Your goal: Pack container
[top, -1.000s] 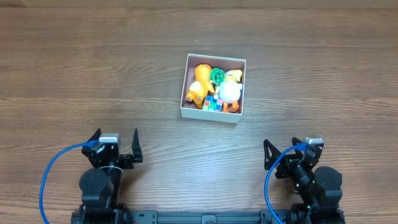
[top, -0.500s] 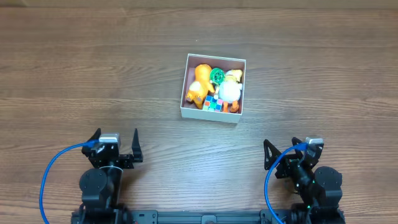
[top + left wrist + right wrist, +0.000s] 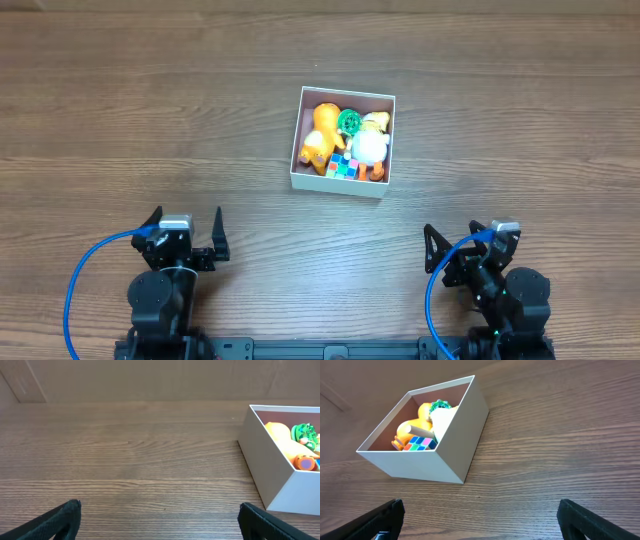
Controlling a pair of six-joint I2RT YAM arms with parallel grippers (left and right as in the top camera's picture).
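Observation:
The container (image 3: 338, 187) is a square white box in the middle of the table, with a pinkish-brown inside. It holds an orange toy (image 3: 320, 138), a green toy (image 3: 348, 121), a white and yellow toy (image 3: 370, 145) and a small coloured cube (image 3: 342, 166). The container also shows at the right of the left wrist view (image 3: 260, 467) and at the upper left of the right wrist view (image 3: 465, 435). My left gripper (image 3: 183, 237) is open and empty near the front left edge. My right gripper (image 3: 460, 250) is open and empty near the front right edge. Both are well short of the container.
The wooden table (image 3: 140, 120) stretches around the container. A pale wall (image 3: 150, 380) stands behind the table's far edge. Blue cables (image 3: 75, 290) loop beside both arm bases.

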